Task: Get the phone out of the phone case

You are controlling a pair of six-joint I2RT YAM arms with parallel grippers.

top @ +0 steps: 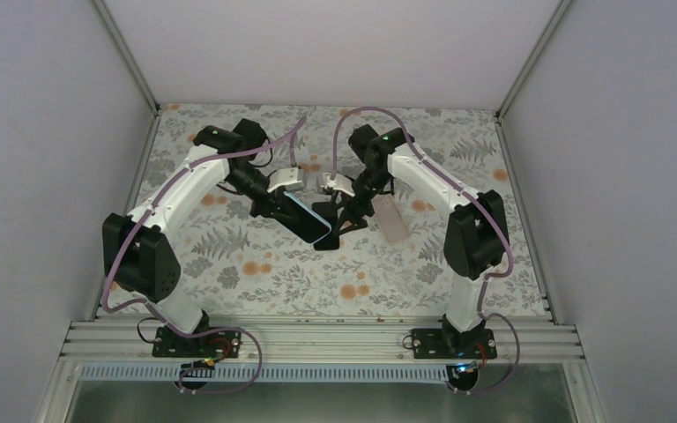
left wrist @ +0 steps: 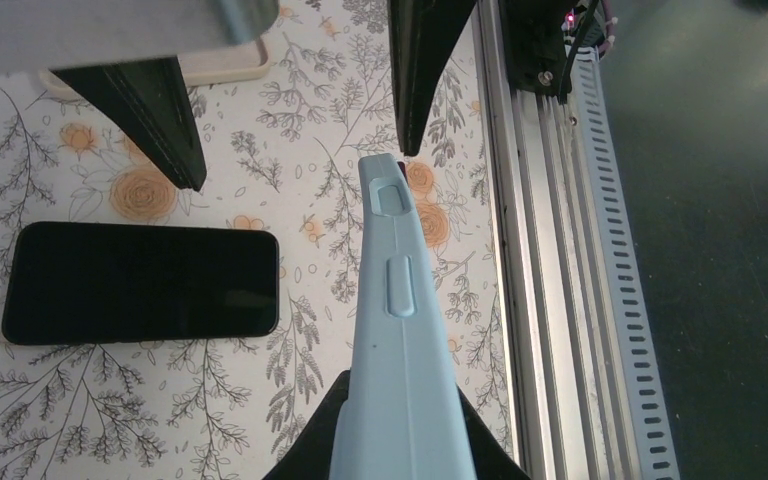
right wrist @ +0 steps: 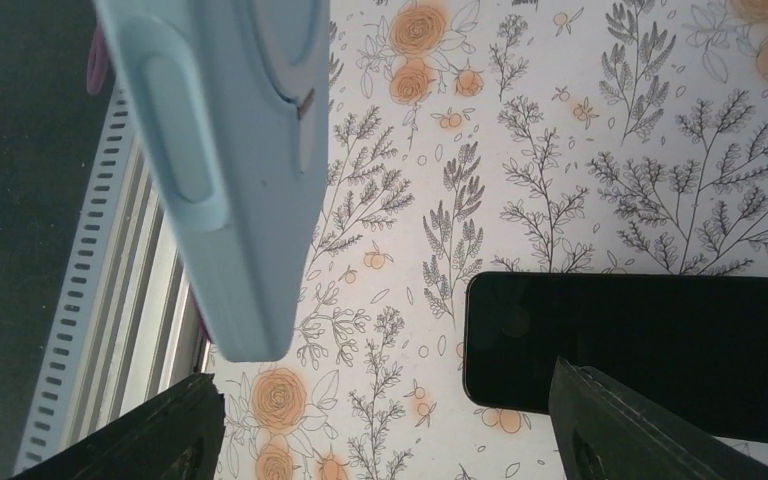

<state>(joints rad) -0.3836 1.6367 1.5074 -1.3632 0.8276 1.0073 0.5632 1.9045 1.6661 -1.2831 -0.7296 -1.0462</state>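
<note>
My left gripper (top: 284, 201) is shut on a light blue phone case (left wrist: 400, 330) and holds it edge-on above the table. The case also shows in the top view (top: 307, 218) and in the right wrist view (right wrist: 230, 170). A black phone (left wrist: 140, 283) lies flat, screen up, on the floral table, apart from the case. It also shows in the right wrist view (right wrist: 640, 350). My right gripper (right wrist: 380, 440) is open and empty, hovering above the table with one finger (right wrist: 640, 430) over the phone's edge.
A beige case-like thing (top: 394, 220) lies flat on the table to the right of the grippers. The aluminium rail (left wrist: 540, 300) at the table's near edge runs beside the held case. White walls stand on three sides.
</note>
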